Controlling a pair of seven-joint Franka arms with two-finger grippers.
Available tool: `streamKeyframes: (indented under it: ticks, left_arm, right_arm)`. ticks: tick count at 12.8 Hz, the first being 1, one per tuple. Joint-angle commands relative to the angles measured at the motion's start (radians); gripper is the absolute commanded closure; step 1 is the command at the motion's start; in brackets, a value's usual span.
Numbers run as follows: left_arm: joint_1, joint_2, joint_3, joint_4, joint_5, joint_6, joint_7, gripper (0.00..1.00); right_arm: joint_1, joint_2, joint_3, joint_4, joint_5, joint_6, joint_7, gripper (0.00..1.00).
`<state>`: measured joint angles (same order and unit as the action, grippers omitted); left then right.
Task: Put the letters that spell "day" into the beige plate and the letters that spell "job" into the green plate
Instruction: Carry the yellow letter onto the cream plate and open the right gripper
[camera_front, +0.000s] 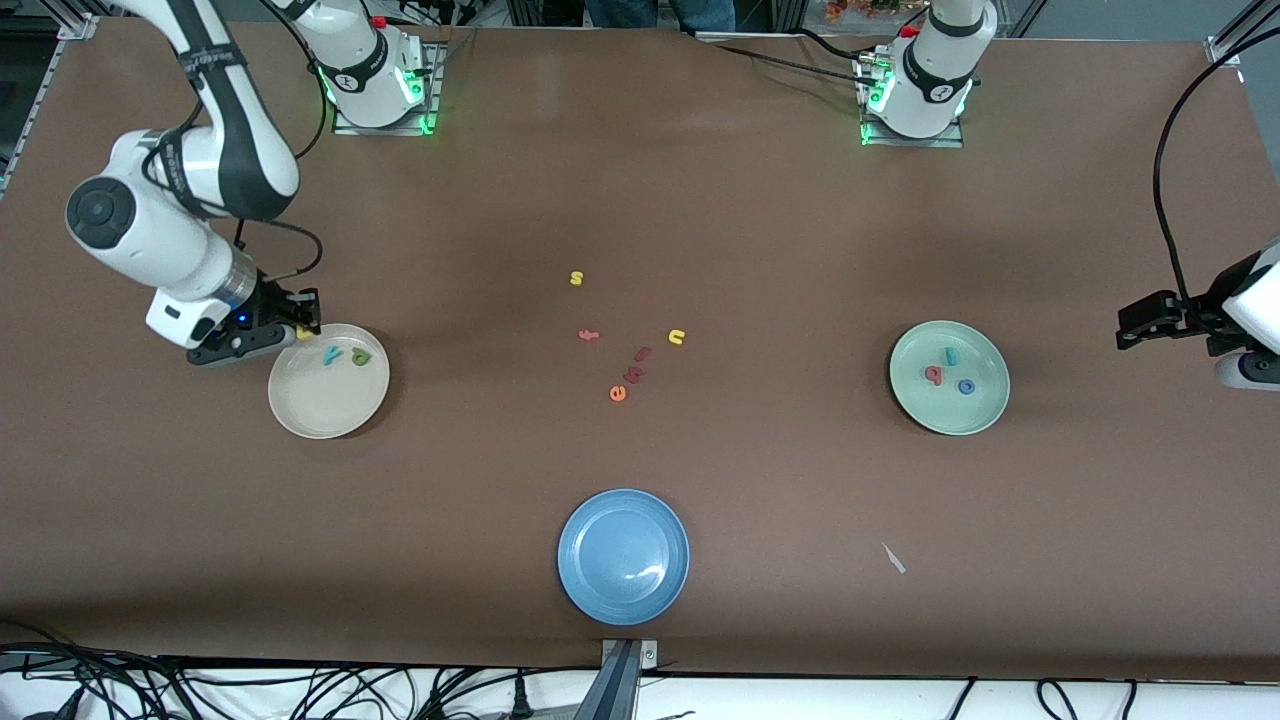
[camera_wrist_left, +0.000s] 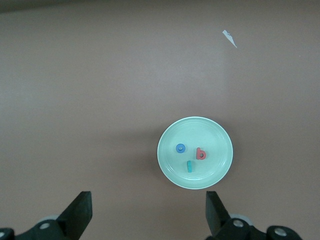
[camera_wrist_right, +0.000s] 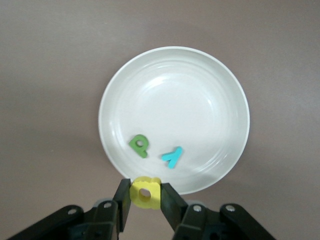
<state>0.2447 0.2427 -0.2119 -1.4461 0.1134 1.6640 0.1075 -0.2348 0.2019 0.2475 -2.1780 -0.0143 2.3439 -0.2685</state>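
Here, yellow letter (camera_wrist_right: 145, 192) pinched in right tool (camera_wrist_right: 146, 196), over beige plate (camera_wrist_right: 210, 90) rim

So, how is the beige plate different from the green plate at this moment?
The beige plate holds two letters, a green one and a teal y; the green plate holds three: red b, blue o, teal j. The right gripper holds a yellow letter over the beige plate's rim; the open left gripper waits away from the green plate. Both are round, shallow and look alike in size.
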Motion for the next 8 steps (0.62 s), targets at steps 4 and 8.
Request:
streamKeyframes:
  ticks: [4, 8]
  left_arm:
    - [0.008, -0.008, -0.001, -0.005, -0.031, -0.001, 0.031, 0.0]
    - [0.008, -0.008, -0.001, -0.007, -0.031, -0.001, 0.031, 0.0]
  right_arm:
    - [-0.001, 0.165, -0.017, 0.178, -0.007, -0.015, -0.031, 0.41]
    - [0.0, 0.152, -0.036, 0.208, -0.009, -0.02, -0.034, 0.08]
